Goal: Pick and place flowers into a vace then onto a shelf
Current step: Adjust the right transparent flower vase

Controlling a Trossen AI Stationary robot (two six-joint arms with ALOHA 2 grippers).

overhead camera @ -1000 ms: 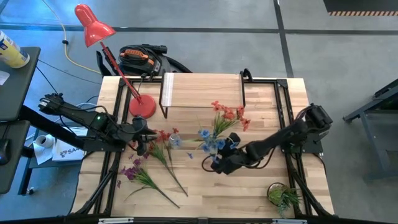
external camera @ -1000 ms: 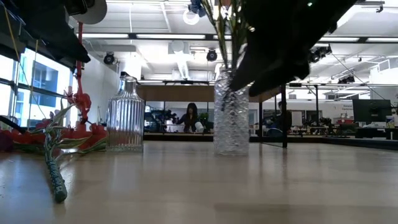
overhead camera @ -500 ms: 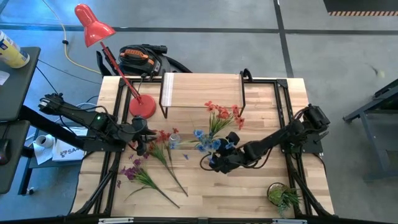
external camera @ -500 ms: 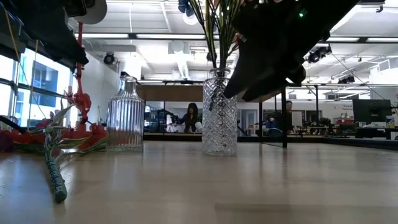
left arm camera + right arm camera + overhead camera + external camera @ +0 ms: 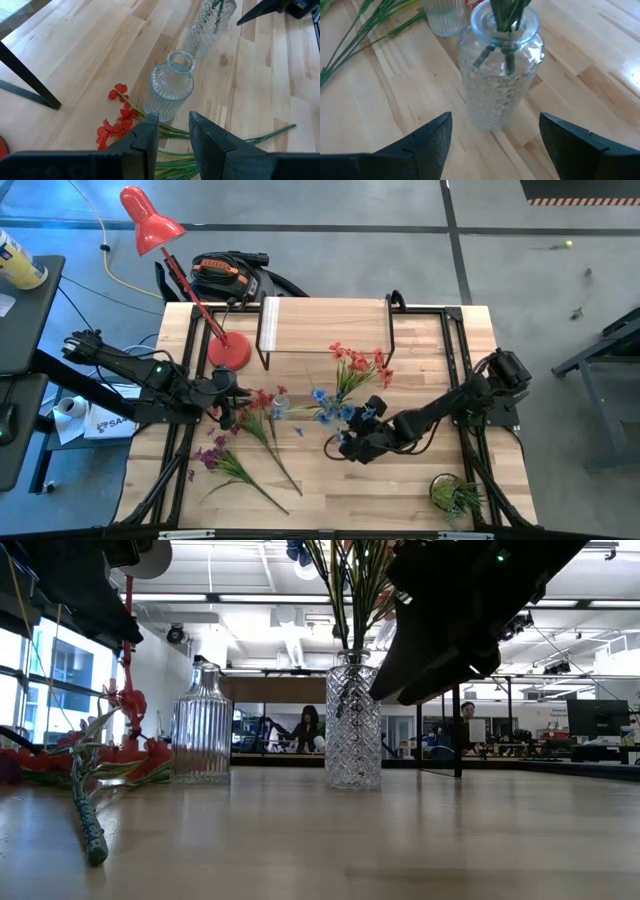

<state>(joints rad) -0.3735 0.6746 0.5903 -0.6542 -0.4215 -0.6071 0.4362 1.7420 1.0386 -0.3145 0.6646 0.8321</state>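
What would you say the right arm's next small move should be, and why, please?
Probably it should ease forward until its open fingers straddle the cut-glass vase, then close. The right tool is open just short of the vase, which already holds flowers and stands on the table, not on the shelf. The left tool waits by the ribbed bottle.

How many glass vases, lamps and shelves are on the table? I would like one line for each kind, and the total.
Glass vases: 2, the cut-glass vase holding flowers and the empty ribbed vase.
Lamps: 1, the red lamp.
Shelves: 1, the shelf.
Total: 4.
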